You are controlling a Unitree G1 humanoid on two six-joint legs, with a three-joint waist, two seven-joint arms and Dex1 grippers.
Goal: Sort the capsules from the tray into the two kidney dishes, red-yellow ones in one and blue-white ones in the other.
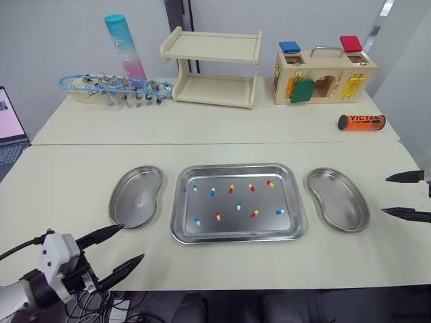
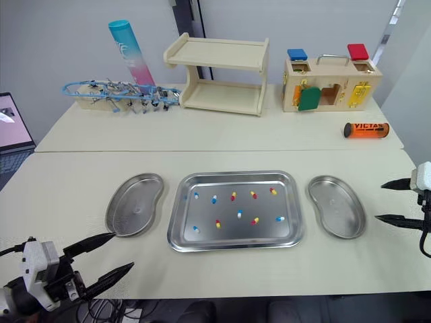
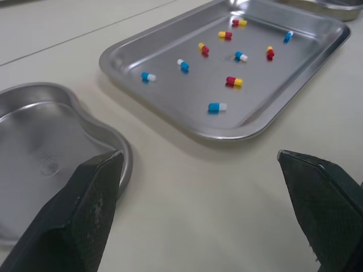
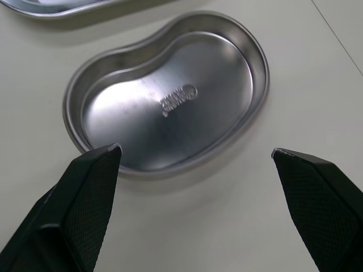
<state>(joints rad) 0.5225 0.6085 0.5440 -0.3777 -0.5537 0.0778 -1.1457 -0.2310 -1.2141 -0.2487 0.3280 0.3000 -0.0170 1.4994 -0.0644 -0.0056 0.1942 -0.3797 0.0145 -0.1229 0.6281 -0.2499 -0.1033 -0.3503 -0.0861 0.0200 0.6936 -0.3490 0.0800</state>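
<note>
Tray (image 1: 236, 240): 10 capsules (image 1: 213, 192), unsorted. Left dish (image 1: 137, 195), right dish (image 1: 339, 199) flanking tray: empty. Left gripper (image 1: 132, 242), right gripper (image 1: 385, 194): fingers spread wide, holding nothing.

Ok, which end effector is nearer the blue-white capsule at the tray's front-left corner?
Left. The left end effector is front-left of that capsule, outside the tray; the right end effector is beyond the right kidney dish.
</note>
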